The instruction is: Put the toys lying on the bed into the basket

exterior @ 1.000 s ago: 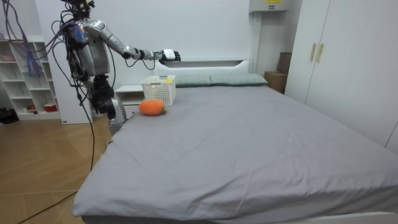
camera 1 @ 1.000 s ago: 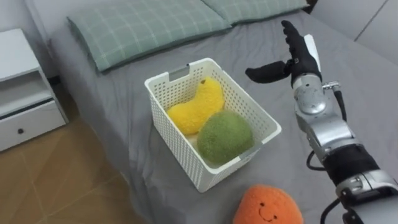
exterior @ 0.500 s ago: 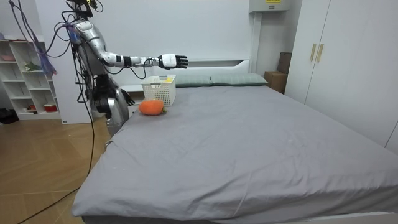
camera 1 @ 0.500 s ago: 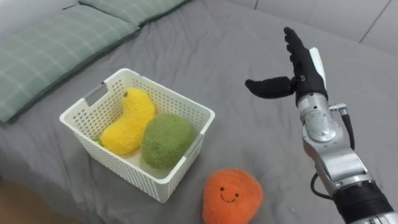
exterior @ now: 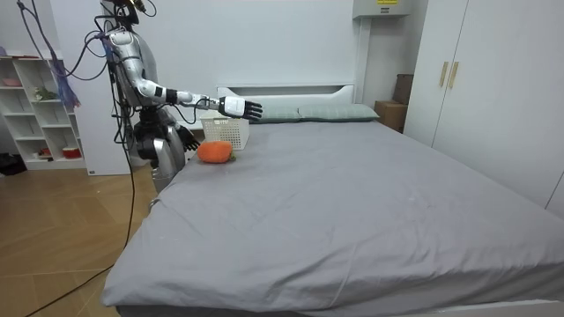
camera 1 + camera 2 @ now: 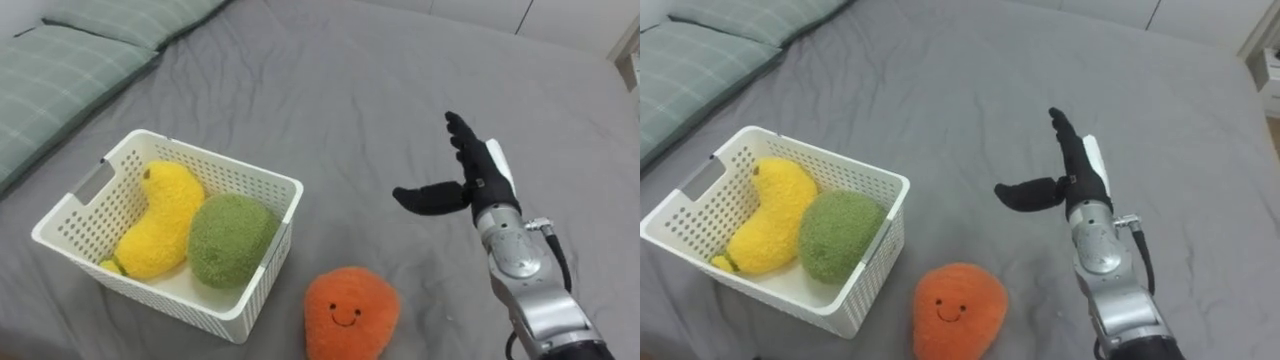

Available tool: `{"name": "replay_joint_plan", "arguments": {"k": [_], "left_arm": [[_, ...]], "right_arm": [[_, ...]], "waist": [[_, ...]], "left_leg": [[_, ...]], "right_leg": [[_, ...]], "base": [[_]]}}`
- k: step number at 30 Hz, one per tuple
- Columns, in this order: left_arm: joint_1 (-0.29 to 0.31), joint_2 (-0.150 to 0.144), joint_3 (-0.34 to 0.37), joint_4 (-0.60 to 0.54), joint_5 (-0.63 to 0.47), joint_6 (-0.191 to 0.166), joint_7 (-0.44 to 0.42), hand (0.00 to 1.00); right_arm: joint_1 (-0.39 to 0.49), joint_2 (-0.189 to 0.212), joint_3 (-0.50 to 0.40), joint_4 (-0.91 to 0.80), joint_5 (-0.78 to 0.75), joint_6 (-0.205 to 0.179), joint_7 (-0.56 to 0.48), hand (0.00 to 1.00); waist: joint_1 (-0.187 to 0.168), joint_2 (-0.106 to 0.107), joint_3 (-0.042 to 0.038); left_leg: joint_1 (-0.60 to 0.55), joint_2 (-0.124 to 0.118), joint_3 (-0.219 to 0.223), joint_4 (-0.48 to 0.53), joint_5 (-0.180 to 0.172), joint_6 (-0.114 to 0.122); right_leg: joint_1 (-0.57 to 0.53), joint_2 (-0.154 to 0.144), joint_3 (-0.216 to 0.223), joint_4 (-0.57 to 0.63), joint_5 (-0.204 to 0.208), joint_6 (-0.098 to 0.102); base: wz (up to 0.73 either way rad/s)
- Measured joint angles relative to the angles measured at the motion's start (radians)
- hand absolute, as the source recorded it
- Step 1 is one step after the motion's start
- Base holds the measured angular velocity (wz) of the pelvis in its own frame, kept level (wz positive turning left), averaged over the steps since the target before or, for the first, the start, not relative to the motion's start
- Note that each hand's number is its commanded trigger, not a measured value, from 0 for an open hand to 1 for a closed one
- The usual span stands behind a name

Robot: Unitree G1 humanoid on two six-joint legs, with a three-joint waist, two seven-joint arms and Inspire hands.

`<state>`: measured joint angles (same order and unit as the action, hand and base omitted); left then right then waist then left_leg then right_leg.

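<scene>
Orange plush toy (image 6: 352, 315): one item, roundish, stitched smiling face turned up toward the head camera. It lies loose on the bed (image 6: 340, 90), just beside the near corner of the basket and not touching it as far as can be seen. No marked long axis, so grasp direction looks unconstrained.

White plastic basket (image 6: 278, 186): perforated walls, standing on the grey sheet to the robot's left.
- Yellow plush toy (image 6: 155, 225), curved, lying along the far side.
- Green plush toy (image 6: 232, 238), round, against the wall nearest the orange one.

Right hand (image 6: 470, 182): black, fingers straight and spread, thumb stretched out toward the robot's left, holding nothing. It hangs over bare sheet, well apart from the orange toy.

Left hand (image 5: 189, 138): dim dark shape low beside the robot's hip in the room view; finger state cannot be told.

Key relation: the orange toy lies to the hand's left and closer to the robot's body, between hand and basket. The right hand appears the nearer one. Judged next need: bring it back and leftward, then down over the toy.

Robot: stands at the bedside near the green checked pillows (image 6: 70, 60), right arm extended over the mattress.

Status: two toys collected, one outstanding.
</scene>
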<state>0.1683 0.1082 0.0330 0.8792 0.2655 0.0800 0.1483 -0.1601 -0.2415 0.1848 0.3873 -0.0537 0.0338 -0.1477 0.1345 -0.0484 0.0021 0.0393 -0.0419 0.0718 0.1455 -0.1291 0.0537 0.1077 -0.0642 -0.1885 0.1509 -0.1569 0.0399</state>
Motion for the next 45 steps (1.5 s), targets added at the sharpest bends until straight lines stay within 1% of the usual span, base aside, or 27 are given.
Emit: {"name": "replay_joint_plan", "arguments": {"k": [3,6,8,10,12,14,15,16,18,20,22,24,25,28,29,31,33,36,37,40,43,45], "left_arm": [[-0.004,0.000,0.000,0.023,0.001,-0.002,0.000,0.00],[-0.001,0.005,0.002,0.041,0.001,-0.018,0.000,0.00],[0.004,0.006,0.003,0.043,0.001,-0.018,0.000,0.00],[0.011,0.006,0.003,0.043,0.001,-0.021,0.000,0.00],[0.017,0.006,0.005,0.043,0.001,-0.022,0.000,0.00],[0.022,0.013,0.005,0.043,0.001,-0.021,-0.004,0.00],[0.023,0.018,0.005,0.043,0.001,-0.019,-0.006,0.00],[0.024,0.023,0.005,0.043,0.001,-0.017,-0.006,0.00],[0.026,0.027,0.004,0.043,0.002,-0.012,-0.007,0.00],[0.026,0.026,0.003,0.043,0.006,-0.005,-0.010,0.00],[0.024,0.027,0.003,0.043,0.006,0.006,-0.013,0.00],[0.024,0.028,0.003,0.043,0.006,0.012,-0.013,0.00],[0.024,0.028,0.004,0.043,0.006,0.021,-0.016,0.00],[0.024,0.028,0.004,0.042,0.008,0.042,-0.034,0.00],[0.023,0.029,0.004,0.042,0.008,0.045,-0.034,0.00],[0.021,0.029,0.003,0.042,0.008,0.046,-0.034,0.00],[0.020,0.029,0.002,0.042,0.008,0.046,-0.034,0.00],[0.020,0.029,0.002,0.042,0.007,0.047,-0.034,0.00],[0.019,0.029,0.002,0.042,0.007,0.047,-0.034,0.00],[0.018,0.029,0.003,0.042,0.007,0.048,-0.033,0.00],[0.017,0.030,0.002,0.036,0.008,0.053,-0.033,0.00],[0.019,0.030,0.003,0.029,0.008,0.055,-0.033,0.00]], "right_arm": [[0.021,0.008,0.036,0.059,-0.044,0.003,0.025,0.00],[0.031,0.021,0.040,0.093,-0.066,0.010,0.056,0.00],[0.032,0.024,0.040,0.093,-0.066,0.010,0.077,0.00],[0.031,0.027,0.039,0.092,-0.069,0.010,0.104,0.00],[0.031,0.027,0.039,0.092,-0.068,0.010,0.129,0.00],[0.031,0.027,0.041,0.092,-0.067,0.011,0.162,0.00],[0.031,0.027,0.043,0.092,-0.067,0.013,0.189,0.00],[0.032,0.027,0.052,0.092,-0.068,0.018,0.211,0.00],[0.032,0.024,0.076,0.094,-0.081,0.034,0.250,0.00],[0.034,0.024,0.094,0.097,-0.107,0.051,0.295,0.00],[0.034,0.024,0.104,0.110,-0.146,0.071,0.360,0.00],[0.035,0.020,0.105,0.117,-0.148,0.088,0.396,0.00],[0.034,0.018,0.105,0.122,-0.148,0.096,0.420,0.00],[0.034,0.018,0.107,0.148,-0.148,0.108,0.474,0.00],[0.034,0.018,0.107,0.159,-0.149,0.120,0.495,0.00],[0.033,0.018,0.107,0.190,-0.152,0.125,0.521,0.00],[0.033,0.018,0.107,0.210,-0.163,0.142,0.548,0.00],[0.032,0.015,0.107,0.221,-0.187,0.144,0.574,0.00],[0.029,0.015,0.107,0.229,-0.188,0.144,0.579,0.00],[0.028,0.015,0.107,0.232,-0.193,0.145,0.588,0.00],[0.028,0.016,0.107,0.232,-0.230,0.156,0.599,0.00],[0.027,0.019,0.107,0.232,-0.267,0.166,0.607,0.00]], "waist": [[0.003,0.000,0.0010],[0.007,-0.004,0.0027],[0.007,-0.007,0.0026],[0.009,-0.014,0.0016],[0.008,-0.020,0.0023],[0.008,-0.026,0.0042],[0.008,-0.030,0.0066],[0.010,-0.033,0.0087],[0.014,-0.037,0.0088],[0.012,-0.039,0.0074],[0.009,-0.042,0.0053],[0.009,-0.043,0.0045],[0.010,-0.045,0.0032],[0.013,-0.048,0.0006],[0.016,-0.049,-0.0001],[0.026,-0.049,-0.0003],[0.031,-0.049,0.0003],[0.037,-0.049,0.0027],[0.041,-0.047,0.0056],[0.046,-0.049,0.0079],[0.060,-0.051,0.0078],[0.066,-0.054,0.0099]], "left_leg": [[0.005,-0.001,0.001,-0.001,-0.002,0.001],[-0.004,-0.001,-0.004,0.001,-0.003,0.001],[-0.011,-0.002,-0.006,0.004,-0.003,0.002],[-0.013,-0.004,-0.013,0.004,-0.003,0.002],[-0.013,-0.004,-0.018,0.004,-0.003,0.002],[-0.013,-0.003,-0.021,0.003,-0.003,0.002],[-0.013,-0.003,-0.022,0.003,-0.003,0.002],[-0.013,-0.002,-0.023,0.004,-0.003,0.002],[-0.015,-0.002,-0.023,0.005,-0.004,0.002],[-0.024,-0.003,-0.029,0.008,-0.005,0.003],[-0.030,-0.004,-0.038,0.017,-0.006,0.004],[-0.033,-0.004,-0.043,0.022,-0.006,0.005],[-0.033,-0.004,-0.042,0.022,-0.006,0.005],[-0.028,-0.004,-0.042,0.022,-0.006,0.005],[-0.027,-0.004,-0.042,0.022,-0.006,0.005],[-0.025,-0.004,-0.042,0.022,-0.006,0.005],[-0.025,-0.004,-0.044,0.021,-0.007,0.005],[-0.025,-0.004,-0.047,0.023,-0.007,0.004],[-0.025,-0.003,-0.047,0.025,-0.008,0.003],[-0.027,-0.002,-0.048,0.026,-0.009,0.002],[-0.028,-0.002,-0.048,0.028,-0.009,0.002],[-0.028,-0.003,-0.048,0.028,-0.009,0.001]], "right_leg": [[0.004,-0.001,-0.004,0.000,0.000,0.000],[-0.005,-0.002,-0.007,0.001,0.000,0.000],[-0.011,-0.003,-0.008,0.001,0.000,0.000],[-0.010,-0.003,-0.011,0.001,0.000,0.000],[-0.009,-0.002,-0.011,0.000,0.000,0.000],[-0.006,-0.003,-0.017,-0.001,0.000,0.000],[-0.006,-0.003,-0.017,-0.001,0.000,0.000],[-0.006,-0.003,-0.018,-0.001,0.000,0.000],[-0.007,-0.003,-0.018,-0.001,0.000,0.000],[-0.008,-0.004,-0.022,-0.001,0.000,0.000],[-0.008,-0.007,-0.037,-0.001,0.000,0.000],[-0.008,-0.008,-0.046,-0.001,0.000,0.000],[-0.008,-0.008,-0.048,-0.001,0.000,0.000],[-0.002,-0.008,-0.051,0.000,0.000,0.000],[-0.001,-0.008,-0.051,0.000,0.000,0.000],[0.001,-0.008,-0.050,-0.001,0.000,0.000],[0.006,-0.008,-0.050,-0.001,0.000,0.000],[0.008,-0.007,-0.052,-0.001,0.000,0.000],[0.009,-0.006,-0.054,-0.001,0.000,0.000],[0.008,-0.005,-0.056,-0.001,0.000,0.000],[0.005,-0.005,-0.058,-0.001,0.000,0.000],[0.004,-0.005,-0.058,-0.001,0.000,0.000]], "base": [[-0.03],[-0.01],[0.02],[0.08],[0.07],[0.05],[0.03],[0.00],[0.00],[0.09],[0.13],[0.08],[0.05],[0.00],[0.00],[0.00],[0.00],[0.00],[0.00],[0.00],[0.00],[0.00]]}}
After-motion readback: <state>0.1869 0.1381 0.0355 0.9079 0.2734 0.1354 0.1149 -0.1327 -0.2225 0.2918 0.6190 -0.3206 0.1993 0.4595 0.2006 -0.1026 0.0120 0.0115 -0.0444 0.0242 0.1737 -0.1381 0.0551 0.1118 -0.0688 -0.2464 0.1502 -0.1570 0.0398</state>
